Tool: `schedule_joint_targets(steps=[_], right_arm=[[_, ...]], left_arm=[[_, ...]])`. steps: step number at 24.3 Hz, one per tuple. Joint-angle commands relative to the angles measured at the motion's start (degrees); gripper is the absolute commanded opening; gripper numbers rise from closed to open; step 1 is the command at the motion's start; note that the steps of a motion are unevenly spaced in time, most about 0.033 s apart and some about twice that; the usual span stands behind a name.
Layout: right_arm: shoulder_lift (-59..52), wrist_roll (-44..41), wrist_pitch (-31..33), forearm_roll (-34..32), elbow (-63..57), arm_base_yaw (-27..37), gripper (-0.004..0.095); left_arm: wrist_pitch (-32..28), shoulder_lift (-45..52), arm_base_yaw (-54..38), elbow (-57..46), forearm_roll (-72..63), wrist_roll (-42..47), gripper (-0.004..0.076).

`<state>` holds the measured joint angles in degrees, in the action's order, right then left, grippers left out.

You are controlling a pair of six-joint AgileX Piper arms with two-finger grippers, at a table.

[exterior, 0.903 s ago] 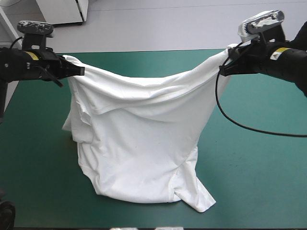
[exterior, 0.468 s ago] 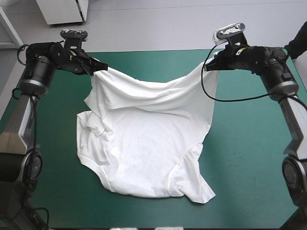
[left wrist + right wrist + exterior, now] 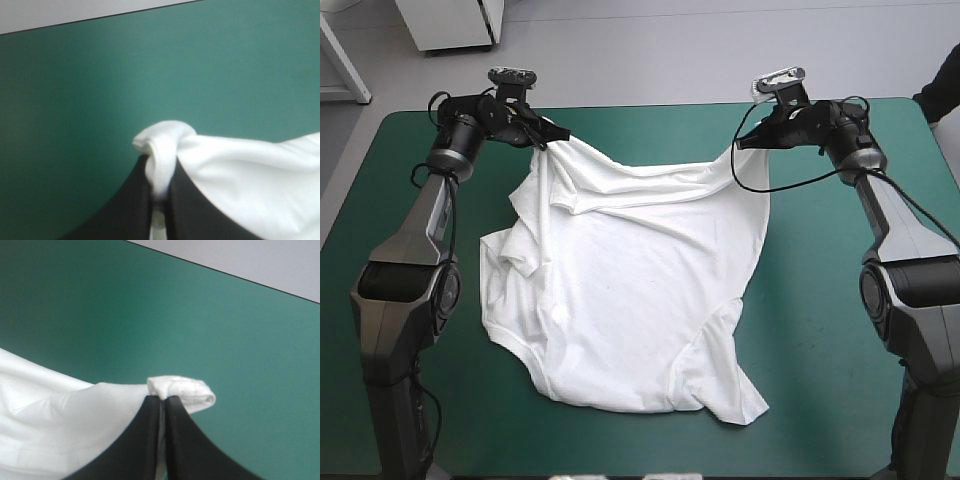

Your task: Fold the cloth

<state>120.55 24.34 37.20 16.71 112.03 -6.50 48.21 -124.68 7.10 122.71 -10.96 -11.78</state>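
Note:
The white T-shirt (image 3: 630, 290) lies mostly spread on the teal-green cover, its far edge held up near the table's far side. My left gripper (image 3: 556, 137) is shut on the T-shirt's far left corner. In the left wrist view a white bunch of the T-shirt (image 3: 165, 142) pokes out between the tips of the left gripper (image 3: 160, 165). My right gripper (image 3: 744, 141) is shut on the far right corner. The right wrist view shows a fold of the T-shirt (image 3: 182, 390) pinched at the right gripper (image 3: 163, 401). A sleeve (image 3: 735, 400) trails toward the near edge.
The table's far edge (image 3: 650, 105) runs just beyond both grippers. Bare teal-green cover (image 3: 840, 330) lies right of the T-shirt and also left of it. A black cable loops from the right wrist over the shirt's far right corner.
Both grippers have moved toward the table's far edge and lower, pulling the T-shirt's held edge away. More of the shirt now rests flat on the cover.

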Motion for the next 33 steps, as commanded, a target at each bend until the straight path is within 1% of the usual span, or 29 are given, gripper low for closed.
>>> schedule_joint_targets(steps=[1,5,7,8,9,10,11,12,13,14,15,16,17,19,21,23,25,26,31,33], right_arm=[[-1.80,2.50,-4.04,1.50,2.35,0.55,-0.0013],[0.29,2.79,-4.27,2.62,2.35,0.81,-0.0007],[1.18,2.94,-3.34,3.56,2.35,0.98,0.0029],[1.48,3.37,-3.09,3.56,2.35,1.11,0.0065],[1.73,4.66,-2.32,4.41,2.35,1.42,0.0172],[1.73,4.77,-2.16,5.42,2.35,1.58,0.0228],[1.62,4.77,-1.49,5.91,2.35,2.28,0.0388],[1.46,4.77,-0.81,6.06,2.35,2.79,0.0450],[0.88,4.02,0.91,6.57,2.35,3.57,0.0545],[0.21,3.78,3.20,7.39,2.35,4.26,0.0584],[-1.21,3.72,8.17,7.82,2.35,5.35,0.0580],[-1.94,3.58,10.91,7.94,2.35,5.81,0.0574],[-3.83,2.14,15.29,8.42,2.35,6.15,0.0557],[-7.14,2.16,17.21,9.58,2.23,6.02,0.0523],[-10.64,2.16,18.61,10.60,2.12,5.32,0.0481],[-16.49,2.16,19.72,10.31,0.03,3.54,0.0429],[-23.21,2.16,20.53,10.08,-5.41,1.40,0.0422],[-24.89,1.86,21.39,9.77,-7.09,0.60,0.0422],[-33.15,-1.51,27.04,5.39,-17.33,-2.55,0.0422],[-36.33,-1.64,28.38,5.40,-21.53,-2.80,0.0422]], left_arm=[[-4.10,0.52,0.26,5.67,-1.31,-0.05,-0.0009],[-4.96,-2.07,0.26,6.51,-1.97,0.05,-0.0009],[-4.25,-2.86,0.26,6.51,-1.97,0.05,-0.0008],[-3.73,-3.16,0.26,6.51,-1.97,0.05,-0.0008],[-2.64,-3.68,0.26,6.51,-1.71,-0.05,0.0014],[-2.07,-3.83,0.26,6.51,-1.71,-0.21,0.0042],[-0.97,-3.83,0.14,6.51,-1.82,-1.47,0.0120],[-0.15,-3.41,0.14,6.51,-1.82,-1.47,0.0175],[1.21,-2.64,0.14,6.59,-1.82,-1.47,0.0270],[2.93,-1.68,0.14,6.59,-1.82,-1.47,0.0337],[4.91,0.28,0.14,6.59,-1.59,-1.47,0.0379],[5.98,1.51,0.14,6.59,-1.47,-1.47,0.0380],[7.65,3.96,0.14,6.59,-1.09,-1.47,0.0375],[11.87,7.75,0.14,6.59,1.31,-1.11,0.0375],[14.59,11.80,0.14,4.74,4.67,1.28,0.0375],[18.13,18.69,0.14,-2.08,9.01,2.63,0.0375],[20.78,25.97,0.05,-11.09,11.41,3.71,0.0375],[21.87,27.78,0.05,-13.80,12.43,3.71,0.0375],[23.06,37.68,0.05,-29.82,17.14,6.25,0.0375],[23.34,41.02,0.05,-35.14,17.42,6.66,0.0375]])
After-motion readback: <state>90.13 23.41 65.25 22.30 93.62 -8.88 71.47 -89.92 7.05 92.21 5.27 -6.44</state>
